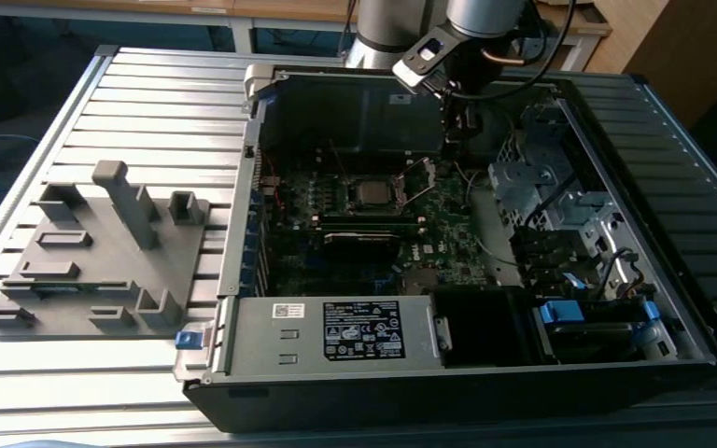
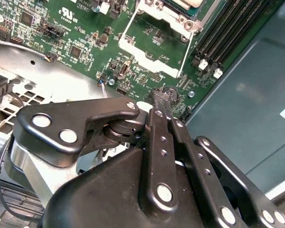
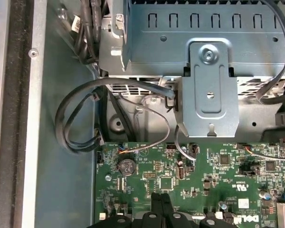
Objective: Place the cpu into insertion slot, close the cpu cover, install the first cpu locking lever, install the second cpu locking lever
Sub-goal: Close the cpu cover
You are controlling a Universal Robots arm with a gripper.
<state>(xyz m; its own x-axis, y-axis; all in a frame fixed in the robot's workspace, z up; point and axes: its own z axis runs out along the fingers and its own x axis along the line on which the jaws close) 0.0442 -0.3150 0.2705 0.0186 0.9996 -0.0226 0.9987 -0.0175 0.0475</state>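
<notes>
The insertion slot (image 1: 369, 192) sits mid-board on the green motherboard (image 1: 446, 233) inside the open computer case. A flat grey square, apparently the cpu (image 1: 369, 193), lies in it; its pale edge (image 2: 180, 4) also appears in the second wrist view. The cpu cover (image 1: 420, 176) (image 2: 149, 54) stands swung open beside the slot, on the exterior view's right. Thin metal lever rods (image 2: 185, 50) run along the cover's sides. My gripper (image 1: 456, 140) (image 2: 162, 95) (image 3: 162, 198) hangs low over the board just beyond the open cover. Its black fingers are pressed together, with nothing seen between them.
Black memory slots (image 2: 228, 33) run beside the socket. A grey drive bracket (image 3: 209, 85) and looped black cables (image 3: 80, 118) stand at the case wall close to my gripper. A grey fixture block (image 1: 97, 252) rests on the slatted table at the exterior view's left. The power supply (image 1: 333, 331) fills the near corner.
</notes>
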